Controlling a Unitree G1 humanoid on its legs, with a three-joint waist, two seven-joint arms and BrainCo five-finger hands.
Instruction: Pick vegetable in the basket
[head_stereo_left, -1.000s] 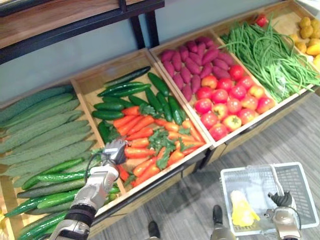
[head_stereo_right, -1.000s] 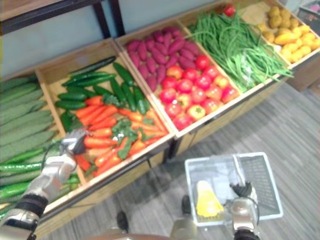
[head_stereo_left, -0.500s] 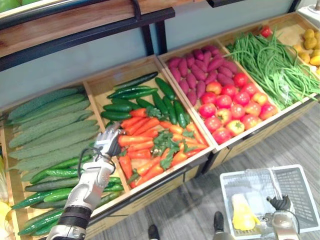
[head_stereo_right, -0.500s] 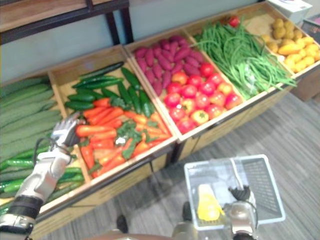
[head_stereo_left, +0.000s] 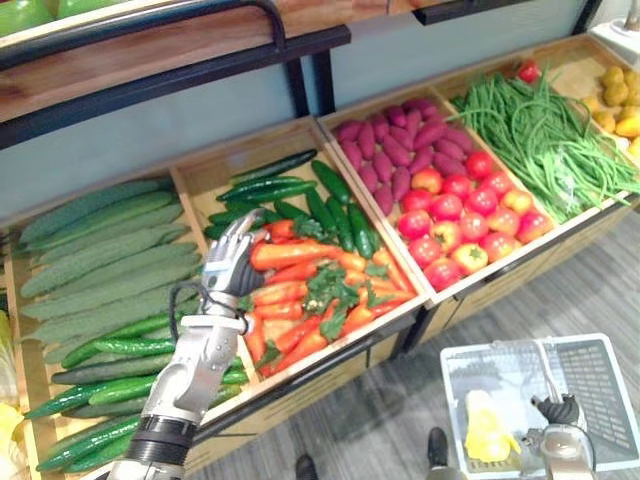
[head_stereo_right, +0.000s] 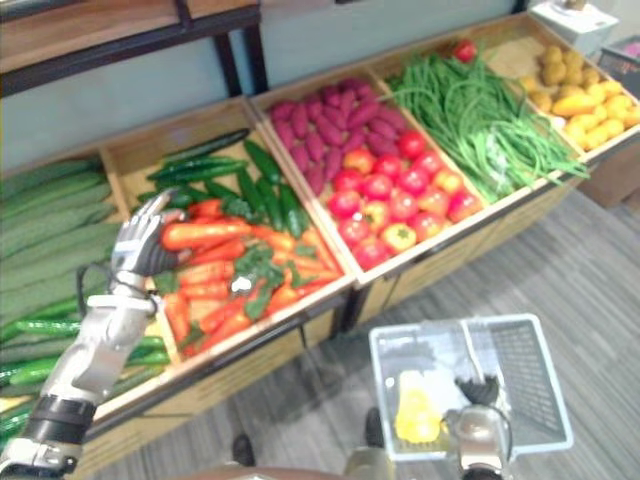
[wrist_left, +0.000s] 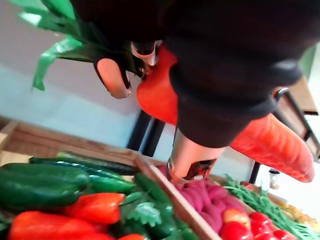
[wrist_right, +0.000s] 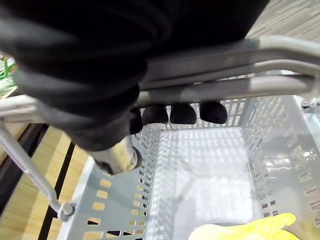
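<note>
Over the wooden crate (head_stereo_left: 213, 160) of a produce stand, the robot's left hand (head_stereo_left: 232, 268) has its fingers clenched round a long orange carrot (head_stereo_left: 300, 253). The carrot's thick end sits inside the grip and its length runs out past the fingertips toward the next crate. In the left wrist view the carrot hangs clear of the pile. Under the fingers lie more carrots (head_stereo_left: 290, 320) with leafy green tops, and beyond the fingertips a row of dark cucumbers (head_stereo_left: 330, 200) rests against the back of the same crate.

Farther out past the carrot's free end, the neighbouring crate holds purple sweet potatoes (head_stereo_left: 395, 140) and red tomatoes (head_stereo_left: 460, 215), and beside it is a heap of green beans (head_stereo_left: 540, 130).

Well apart from the left hand, low by the floor, the right hand (head_stereo_left: 558, 410) carries a pale grey mesh basket (head_stereo_left: 598, 385). Its dark-tipped fingers (wrist_right: 182, 114) are wrapped round the metal handle (wrist_right: 235, 70), with the basket hanging below them. A yellow item (head_stereo_left: 486, 428) lies on the basket floor beneath the fingers.
</note>
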